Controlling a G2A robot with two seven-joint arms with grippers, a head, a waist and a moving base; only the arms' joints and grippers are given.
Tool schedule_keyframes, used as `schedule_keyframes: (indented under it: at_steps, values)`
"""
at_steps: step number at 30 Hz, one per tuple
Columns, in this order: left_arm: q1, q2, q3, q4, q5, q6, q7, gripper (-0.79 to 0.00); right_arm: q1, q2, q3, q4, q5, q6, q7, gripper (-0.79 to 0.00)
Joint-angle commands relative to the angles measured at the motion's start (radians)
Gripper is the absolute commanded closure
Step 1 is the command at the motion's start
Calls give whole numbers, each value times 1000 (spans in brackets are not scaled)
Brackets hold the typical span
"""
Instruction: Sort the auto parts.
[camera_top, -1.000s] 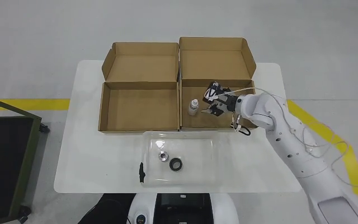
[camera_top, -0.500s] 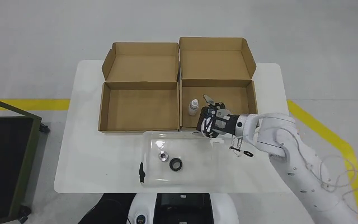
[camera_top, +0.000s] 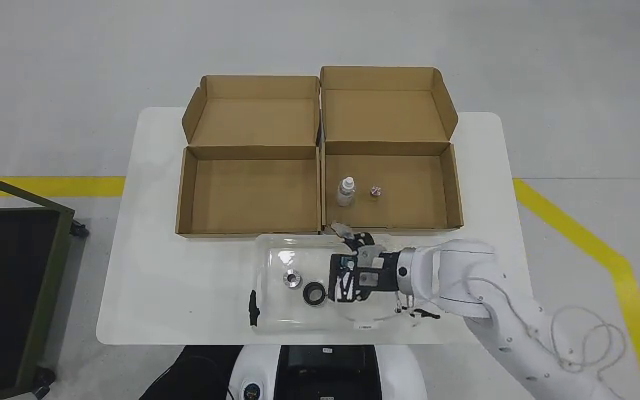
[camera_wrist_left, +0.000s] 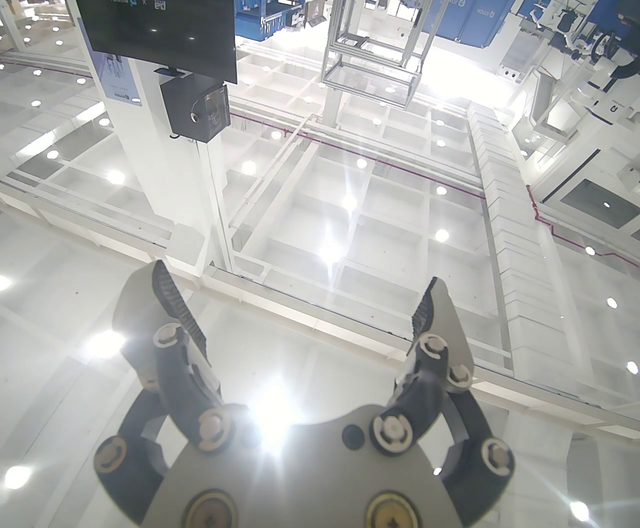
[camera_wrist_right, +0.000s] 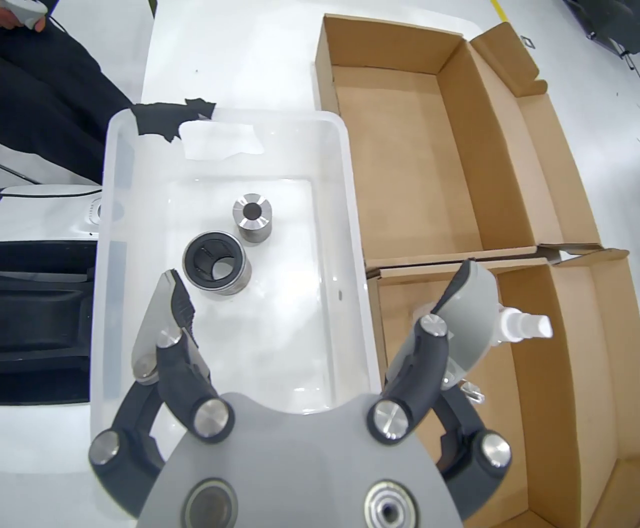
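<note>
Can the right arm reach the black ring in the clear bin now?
Probably yes: the right gripper hangs open over the clear bin, and the black ring lies uncovered just ahead; only the silver cylinder crowds it.

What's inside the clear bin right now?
Two parts: a black ring and a silver cylinder, side by side. The open right gripper hangs above the bin; the floor beneath its palm is hidden.

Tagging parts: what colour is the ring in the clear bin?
The ring is black with a silver shell; right wrist view shows it best.
</note>
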Motion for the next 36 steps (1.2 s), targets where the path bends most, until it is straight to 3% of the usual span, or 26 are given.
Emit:
schedule_keyframes:
  at_steps: [1,32,36]
  values:
    - [0,0,0,0,0,0,0,-785,0,-1,-16,3,-17,-10,-7,-785]
    - [0,0,0,0,0,0,0,-785,89,-61,-247,210,-166,-8,-89,-785]
    - [0,0,0,0,0,0,0,-785,106,-70,-265,236,-164,-15,-93,-637]
